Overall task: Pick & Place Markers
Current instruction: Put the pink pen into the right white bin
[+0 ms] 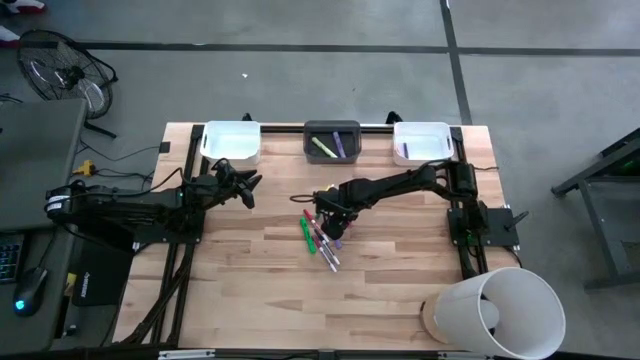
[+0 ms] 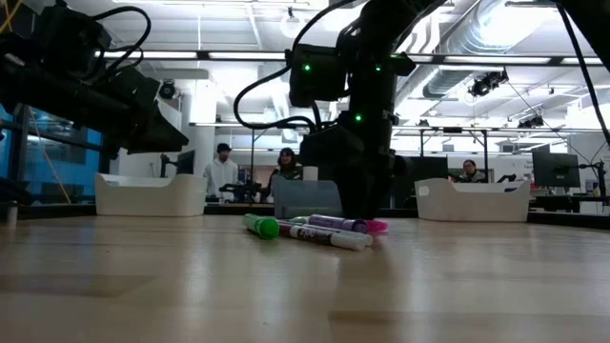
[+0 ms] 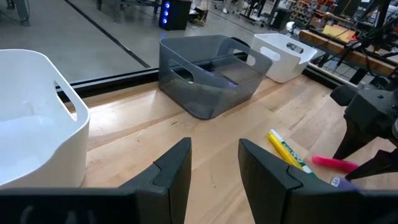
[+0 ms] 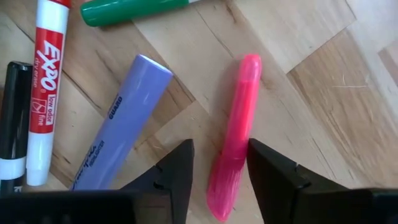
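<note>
A small heap of markers (image 1: 322, 236) lies on the wooden table's middle. In the right wrist view I see a pink marker (image 4: 239, 118), a purple one (image 4: 121, 124), a red-and-white Expo marker (image 4: 45, 81), a green one (image 4: 134, 9) and a black one (image 4: 12, 118), all lying flat. My right gripper (image 4: 219, 168) is open, low over the heap's far end (image 1: 330, 208), with a finger on each side of the pink marker's middle. My left gripper (image 1: 248, 188) is open and waits above the table's left part (image 3: 214, 165), touching nothing. My right gripper comes from above, pointing down, its fingers (image 4: 177, 171) standing across the pink marker's middle. The marker lies flat on the table. Whether either finger touches it, I cannot tell.
Three bins stand along the far edge: a white one (image 1: 232, 142), a dark grey one (image 1: 332, 128) holding a yellow-green and a purple marker, and a white one (image 1: 422, 142). A big white cylinder (image 1: 495, 310) sits at the near right corner. People show beyond the table (image 2: 221, 171).
</note>
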